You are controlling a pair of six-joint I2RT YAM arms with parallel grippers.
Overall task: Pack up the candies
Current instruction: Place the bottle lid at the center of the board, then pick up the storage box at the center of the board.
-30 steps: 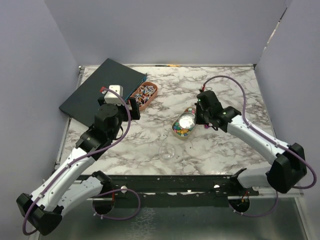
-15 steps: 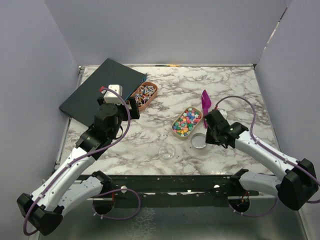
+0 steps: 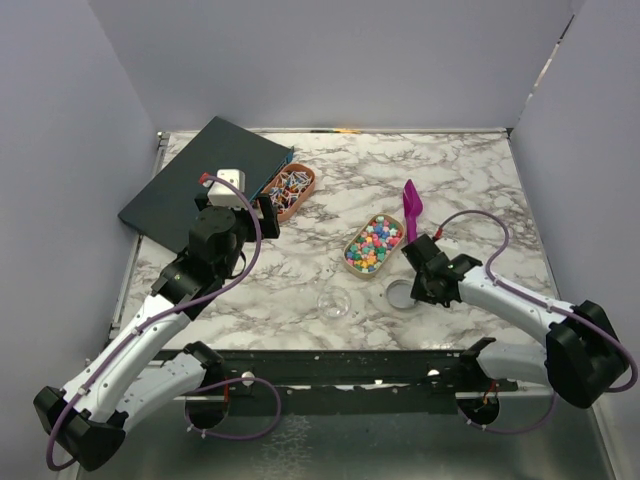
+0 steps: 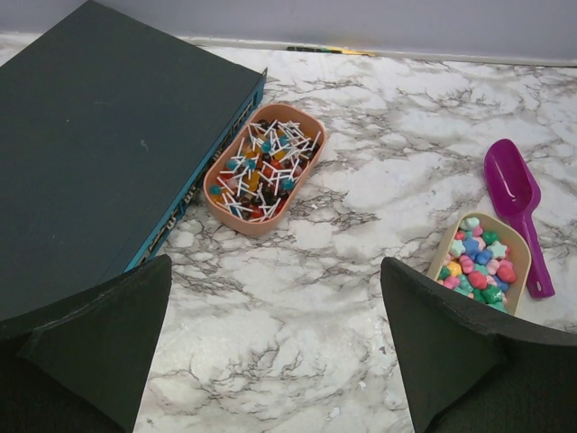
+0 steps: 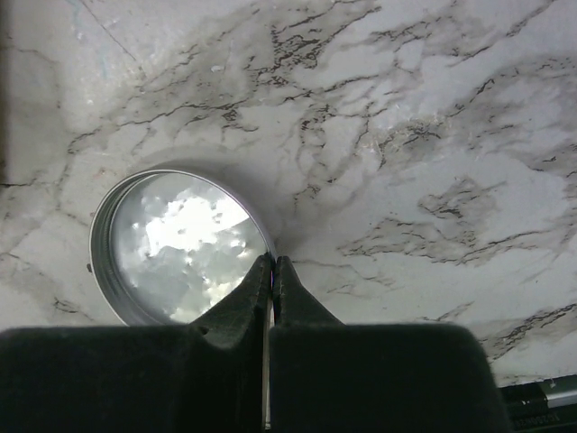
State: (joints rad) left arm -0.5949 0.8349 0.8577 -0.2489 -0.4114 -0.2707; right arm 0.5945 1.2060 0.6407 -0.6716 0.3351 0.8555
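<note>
R arm has dropped from over the tan tray to the desk's near side. R fingers (image 5: 239, 311) pinch the rim of a round metal tin (image 5: 180, 244) resting on the desk. L fingers (image 4: 108, 334) are spread wide, holding nothing. Candies: bright stars and hearts (image 3: 373, 245) in the tan tray (image 3: 349, 262), wrapped pcs (image 3: 288, 187) in the orange tray (image 3: 308, 186) by the dark box (image 3: 200, 170).

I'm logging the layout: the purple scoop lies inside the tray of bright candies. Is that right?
Not inside. The purple scoop lies on the marble table beside the tray of bright candies, along its right edge, as the left wrist view shows.
</note>
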